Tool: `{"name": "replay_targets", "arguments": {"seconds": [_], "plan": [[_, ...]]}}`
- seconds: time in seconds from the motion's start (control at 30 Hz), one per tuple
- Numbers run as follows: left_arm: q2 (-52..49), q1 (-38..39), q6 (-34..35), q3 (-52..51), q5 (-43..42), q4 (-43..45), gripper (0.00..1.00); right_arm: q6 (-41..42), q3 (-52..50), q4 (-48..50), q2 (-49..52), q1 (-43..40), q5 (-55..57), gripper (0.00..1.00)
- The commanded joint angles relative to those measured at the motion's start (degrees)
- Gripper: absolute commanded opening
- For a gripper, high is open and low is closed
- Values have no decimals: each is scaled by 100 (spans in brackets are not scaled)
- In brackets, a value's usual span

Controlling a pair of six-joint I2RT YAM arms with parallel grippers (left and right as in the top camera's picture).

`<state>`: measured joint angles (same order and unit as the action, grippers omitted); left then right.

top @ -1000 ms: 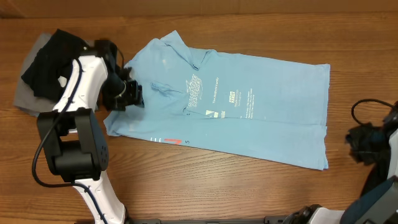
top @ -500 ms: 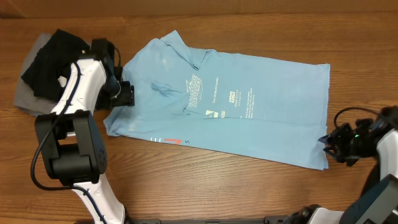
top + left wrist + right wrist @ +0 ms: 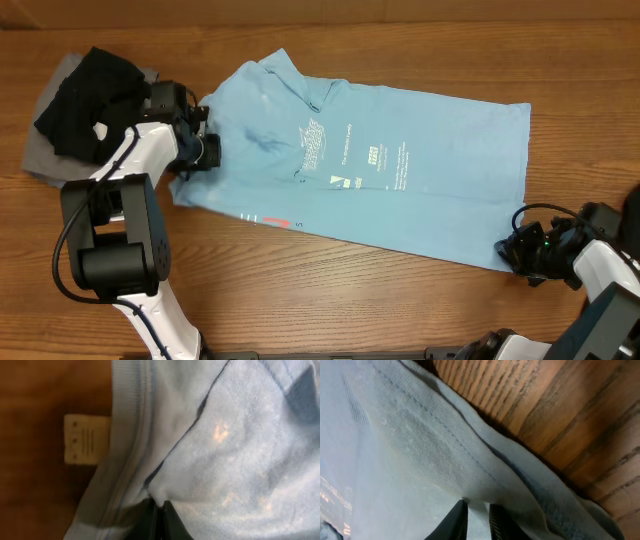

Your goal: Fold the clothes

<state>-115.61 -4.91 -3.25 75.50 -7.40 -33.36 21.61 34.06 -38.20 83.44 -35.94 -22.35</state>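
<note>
The clothes are chiefly a light blue T-shirt with white lettering, spread flat across the wooden table. My left gripper sits at its left end by the collar. In the left wrist view the left gripper is shut on a pinched fold of the blue cloth, with the white tag lying beside the ribbed collar. My right gripper is at the shirt's lower right corner. Seen from the right wrist, the right gripper has its fingers drawn in narrowly on a strip of cloth just inside the hem.
A black garment lies on a grey one at the table's far left, just behind my left arm. Bare wood runs along the front edge below the shirt.
The left gripper has closed on the shirt by the collar, puckering the cloth there. The right arm has moved left onto the shirt's lower right corner and its jaws have narrowed.
</note>
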Motion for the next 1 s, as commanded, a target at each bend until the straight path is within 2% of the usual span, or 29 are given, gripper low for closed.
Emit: {"name": "replay_targets", "arguments": {"seconds": [0.0,0.03,0.07,0.13,0.17,0.3,0.47,0.57,0.67,0.8,0.97], "plan": [[57,-13,-111,-42,-151,214,4,245,-247,2,149,-7,931,20],[57,-13,-105,-35,-146,245,5,245,-247,-4,149,-7,931,19],[57,-13,-107,-35,-142,262,13,245,-247,-13,149,-7,929,20],[57,-13,-109,-35,-85,214,43,245,-247,-44,149,-7,933,20],[57,-13,-107,-35,-22,157,53,245,-247,-46,149,-7,929,20],[63,-42,-103,20,238,-431,51,243,-245,-72,149,-7,925,21],[155,-361,173,595,302,-1755,46,243,-243,-146,149,-11,922,21],[254,-756,240,1143,-9,-2398,51,245,-243,-151,149,-11,922,24],[260,-1049,238,1349,31,-2894,56,245,-243,-173,149,-11,927,25],[249,-1333,328,1110,-317,-3180,55,245,-243,-96,146,-13,949,25],[249,-1379,323,271,-468,-2835,49,247,-142,-70,149,-11,944,25]]}}
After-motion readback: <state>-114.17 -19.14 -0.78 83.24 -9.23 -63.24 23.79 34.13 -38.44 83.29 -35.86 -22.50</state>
